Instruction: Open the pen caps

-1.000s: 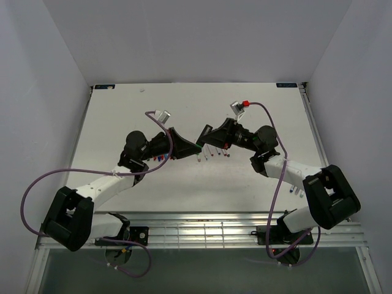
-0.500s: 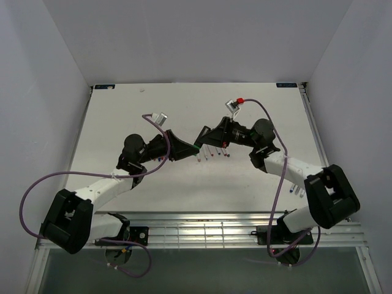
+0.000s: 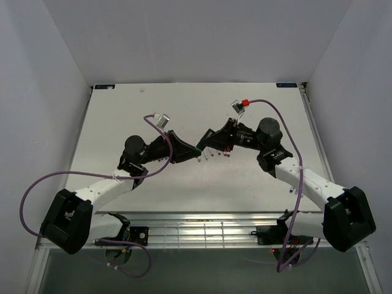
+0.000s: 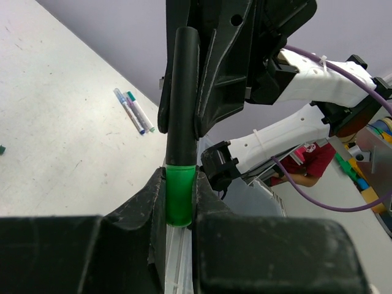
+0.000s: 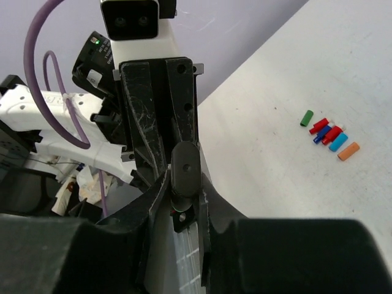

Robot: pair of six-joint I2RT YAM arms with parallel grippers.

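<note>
A thick black marker (image 4: 182, 92) with a green cap (image 4: 180, 193) hangs above the table between both grippers. My left gripper (image 4: 179, 184) is shut on the green cap. Opposite it, my right gripper (image 5: 184, 184) is shut on the black barrel, whose blunt end (image 5: 184, 164) shows between its fingers. In the top view the two grippers meet tip to tip, left (image 3: 193, 149) and right (image 3: 206, 140), with the green cap (image 3: 197, 149) just showing. Several loose pen caps (image 5: 331, 136), green, red, blue and orange, lie on the table. Thin white pens (image 3: 219, 153) lie in a row beneath the right gripper.
More white pens (image 4: 135, 113) with coloured tips lie on the white table (image 3: 122, 116), near the right arm. Purple cables (image 3: 37, 190) loop beside both arms. White walls close in the back and both sides.
The right arm's elbow and forearm have swung outward to the right and toward the near edge. Both grippers still hold the marker at about the same spot above the table.
</note>
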